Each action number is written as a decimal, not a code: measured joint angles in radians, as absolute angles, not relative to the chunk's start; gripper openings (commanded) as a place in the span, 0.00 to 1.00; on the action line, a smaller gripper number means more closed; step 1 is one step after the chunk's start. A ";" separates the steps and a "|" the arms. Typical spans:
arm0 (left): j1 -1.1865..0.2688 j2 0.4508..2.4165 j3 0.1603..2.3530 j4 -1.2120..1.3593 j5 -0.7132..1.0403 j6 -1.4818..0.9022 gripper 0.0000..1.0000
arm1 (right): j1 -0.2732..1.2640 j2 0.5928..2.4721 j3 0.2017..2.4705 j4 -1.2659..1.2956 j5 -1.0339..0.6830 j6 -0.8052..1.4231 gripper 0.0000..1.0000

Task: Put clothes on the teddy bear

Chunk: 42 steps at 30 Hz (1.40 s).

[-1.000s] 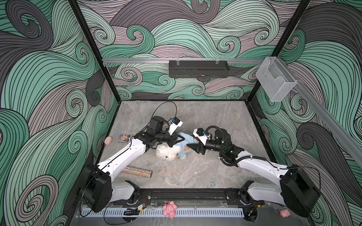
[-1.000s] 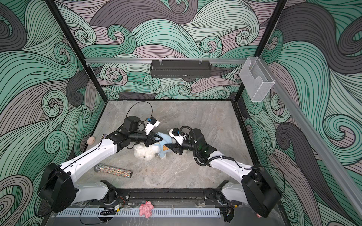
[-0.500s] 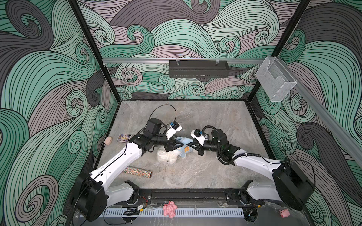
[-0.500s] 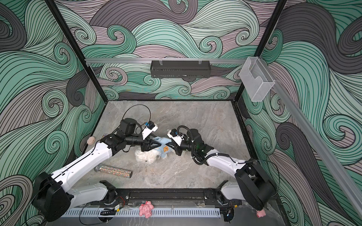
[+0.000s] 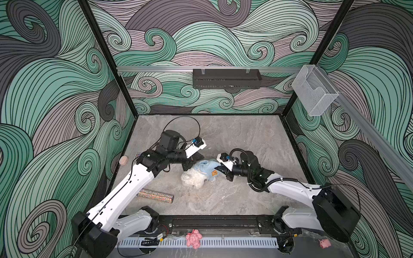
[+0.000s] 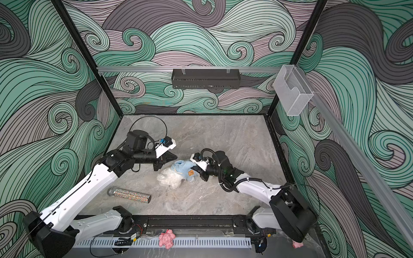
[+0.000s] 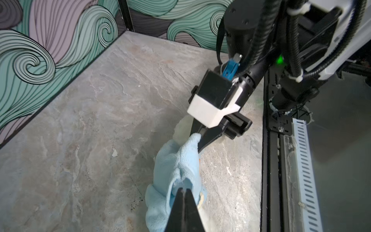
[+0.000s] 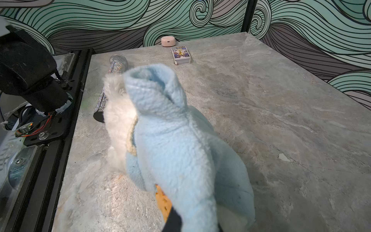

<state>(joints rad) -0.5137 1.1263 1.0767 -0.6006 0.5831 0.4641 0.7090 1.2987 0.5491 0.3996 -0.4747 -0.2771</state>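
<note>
The teddy bear (image 5: 192, 180) lies on the gray table (image 5: 223, 138), about in the middle, between the two robot arms. A soft blue coat (image 5: 206, 166) with a little orange bear patch lies on top of the teddy bear. White fluff sticks out from under it on the side near the robot. I think the coat is only partly on, so the dressing is not done.

The left gripper (image 7: 183, 191) is above the coat, clear of it, on one side of the teddy bear. Its two fingers are pressed together, with no cloth between them. The right gripper (image 7: 200, 138) is on the other side of the teddy bear, pinching a corner of the same coat. Only the right gripper pinches the cloth. I think it holds the coat at one end, so it can slide over the fluffy body.

A sparkly tube (image 5: 155, 196) lies near the teddy bear, on the left arm's side. A card box (image 8: 180, 54) and a small pink case (image 8: 168, 41) sit farther away, past the tube. None of these is in the way.
</note>
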 measured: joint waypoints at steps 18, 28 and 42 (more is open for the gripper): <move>-0.570 1.296 1.132 -0.747 0.539 0.643 0.04 | 0.726 1.294 0.549 0.398 -0.461 -0.297 0.06; -0.562 1.329 1.211 -0.786 0.540 0.604 0.04 | 0.727 1.290 0.543 0.398 -0.450 -0.307 0.06; -0.545 1.377 1.206 -0.795 0.542 0.640 0.00 | 0.727 1.290 0.543 0.398 -0.448 -0.307 0.06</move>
